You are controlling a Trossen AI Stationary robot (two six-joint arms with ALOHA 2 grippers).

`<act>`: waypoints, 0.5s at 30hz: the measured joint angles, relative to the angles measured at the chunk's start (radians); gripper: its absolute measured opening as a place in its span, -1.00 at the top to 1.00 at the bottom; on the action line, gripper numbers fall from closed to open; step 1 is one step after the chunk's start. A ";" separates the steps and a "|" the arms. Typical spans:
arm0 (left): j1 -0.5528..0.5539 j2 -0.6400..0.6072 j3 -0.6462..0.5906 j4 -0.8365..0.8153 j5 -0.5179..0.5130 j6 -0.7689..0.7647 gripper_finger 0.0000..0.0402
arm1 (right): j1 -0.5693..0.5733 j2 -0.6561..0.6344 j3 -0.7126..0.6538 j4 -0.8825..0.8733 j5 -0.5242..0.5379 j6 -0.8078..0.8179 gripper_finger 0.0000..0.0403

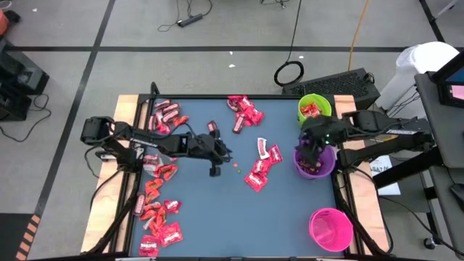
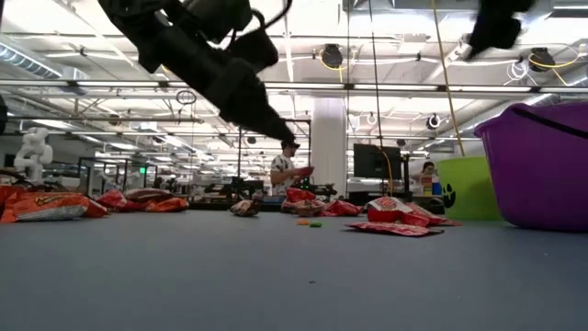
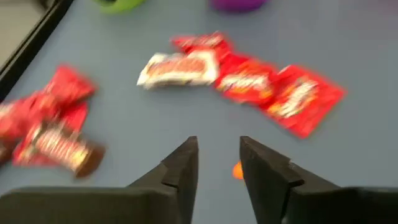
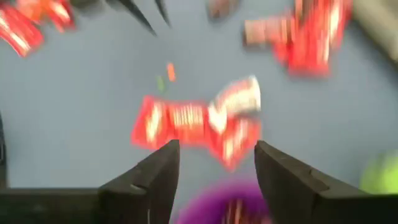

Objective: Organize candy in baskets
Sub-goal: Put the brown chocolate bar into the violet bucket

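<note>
Blue-grey and edged in pale wood, the table (image 1: 290, 217) carries candy (image 1: 262, 165) scattered in several heaps: one near its middle, one at the far edge, and more along the left side. Three baskets stand along the right edge: the lime green basket (image 1: 314, 108) farthest back with some candy inside, the purple basket (image 1: 315, 164) in the middle, and the bright pink basket (image 1: 330, 229) nearest the front. The left gripper (image 3: 219, 160) hangs over bare table left of the central heap, its fingers (image 3: 184, 167) slightly parted and holding nothing, with a small orange dot (image 3: 237, 170) just beyond them. The right gripper (image 4: 216, 163) hovers directly above the purple basket, its jaws apart and empty; a piece of candy lies inside the basket below.
</note>
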State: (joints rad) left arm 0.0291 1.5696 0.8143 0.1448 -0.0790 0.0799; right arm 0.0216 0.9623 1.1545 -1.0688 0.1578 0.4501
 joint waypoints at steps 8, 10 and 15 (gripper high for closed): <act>0.127 0.000 0.000 -0.196 -0.238 -0.081 -0.04 | 0.000 0.078 0.000 0.274 0.030 -0.294 -0.03; 0.171 0.001 0.000 -0.217 -0.256 -0.158 -0.06 | 0.000 0.106 0.000 0.276 0.031 -0.319 -0.03; 0.261 0.001 0.000 -0.241 -0.263 -0.360 -0.07 | 0.000 0.177 -0.001 0.264 0.062 -0.342 -0.03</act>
State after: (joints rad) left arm 0.2899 1.5706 0.8143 -0.0962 -0.3420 -0.2800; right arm 0.0216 1.1392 1.1538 -0.8051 0.2196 0.1077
